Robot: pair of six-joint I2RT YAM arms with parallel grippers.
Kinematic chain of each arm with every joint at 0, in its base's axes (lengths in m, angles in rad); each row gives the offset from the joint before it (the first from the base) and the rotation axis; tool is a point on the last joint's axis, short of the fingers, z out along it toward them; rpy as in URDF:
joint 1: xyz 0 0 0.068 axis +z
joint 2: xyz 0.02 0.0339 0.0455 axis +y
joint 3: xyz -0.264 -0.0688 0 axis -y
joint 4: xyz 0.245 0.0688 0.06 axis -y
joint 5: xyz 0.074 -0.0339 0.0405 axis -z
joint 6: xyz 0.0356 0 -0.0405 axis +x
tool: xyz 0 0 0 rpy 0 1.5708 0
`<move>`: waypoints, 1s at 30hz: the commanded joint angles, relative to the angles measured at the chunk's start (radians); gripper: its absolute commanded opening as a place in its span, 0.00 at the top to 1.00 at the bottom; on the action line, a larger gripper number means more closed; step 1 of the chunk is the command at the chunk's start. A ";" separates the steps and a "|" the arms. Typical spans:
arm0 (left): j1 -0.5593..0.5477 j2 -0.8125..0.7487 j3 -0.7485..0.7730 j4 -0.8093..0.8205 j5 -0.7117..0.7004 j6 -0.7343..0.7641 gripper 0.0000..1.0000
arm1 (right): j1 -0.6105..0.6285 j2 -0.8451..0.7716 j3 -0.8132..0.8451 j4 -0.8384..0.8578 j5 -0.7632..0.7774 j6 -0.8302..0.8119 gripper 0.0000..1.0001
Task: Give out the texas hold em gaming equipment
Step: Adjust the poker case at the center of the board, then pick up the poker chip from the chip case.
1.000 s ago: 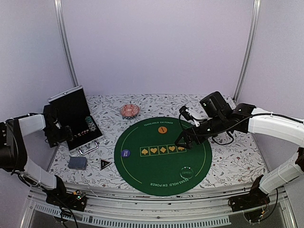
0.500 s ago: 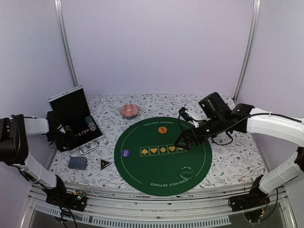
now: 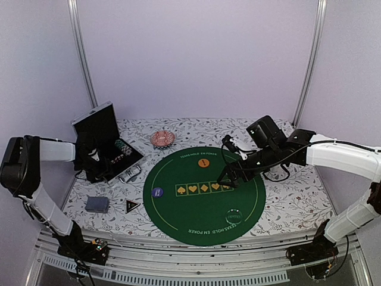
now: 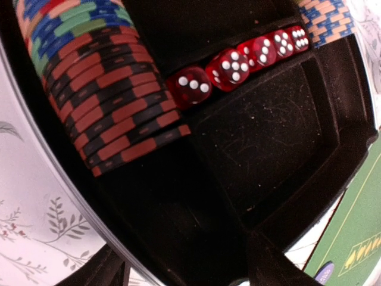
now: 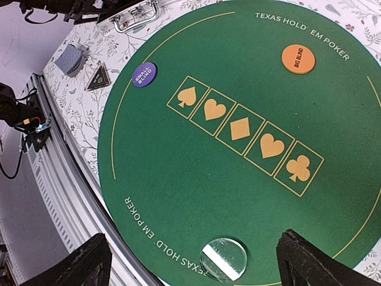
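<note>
Floral-cloth tabletop point(image 3: 286, 202) in a pale lilac booth, with a round green mat point(image 3: 202, 208) at its centre. Along the left edge, the open chip case point(image 3: 104, 134) has swung and slid toward the mat within the last second. It was carried by the left hand point(image 3: 95, 168), which is clenched on its near wall. That likely brings the poker chips point(image 4: 113, 89) and red dice point(image 4: 232, 65) within reach for sharing out. The right hand point(image 3: 229, 177) hovers released over the mat, holding nothing. The card deck point(image 3: 97, 204) lies by the near-left corner. The left fingertips are cut off in the wrist view, so the exact contact is hard to make out.

Robot lab booth: white panel walls point(image 3: 196, 59), aluminium posts point(image 3: 82, 53) (floral tablecloth point(image 3: 286, 208)).
</note>
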 commanded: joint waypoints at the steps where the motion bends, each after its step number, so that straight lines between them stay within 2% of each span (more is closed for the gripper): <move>1: -0.061 0.014 0.037 -0.029 0.043 0.046 0.33 | -0.007 0.000 0.025 -0.012 -0.005 0.008 0.01; 8: -0.101 -0.015 0.162 -0.221 -0.028 0.121 0.30 | -0.007 0.023 0.043 -0.014 -0.014 0.002 0.01; 12: -0.091 -0.045 0.262 -0.280 -0.135 0.184 0.28 | -0.007 0.023 0.041 -0.014 -0.015 -0.002 0.01; 20: -0.050 0.094 0.481 -0.378 -0.351 0.360 0.27 | -0.007 0.010 0.025 -0.014 -0.019 -0.010 0.01; 26: -0.050 0.167 0.483 -0.381 -0.355 0.410 0.24 | -0.007 -0.010 0.006 -0.015 -0.015 -0.009 0.01; 30: -0.053 0.205 0.484 -0.373 -0.376 0.406 0.29 | -0.008 -0.010 0.002 -0.016 -0.015 -0.009 0.01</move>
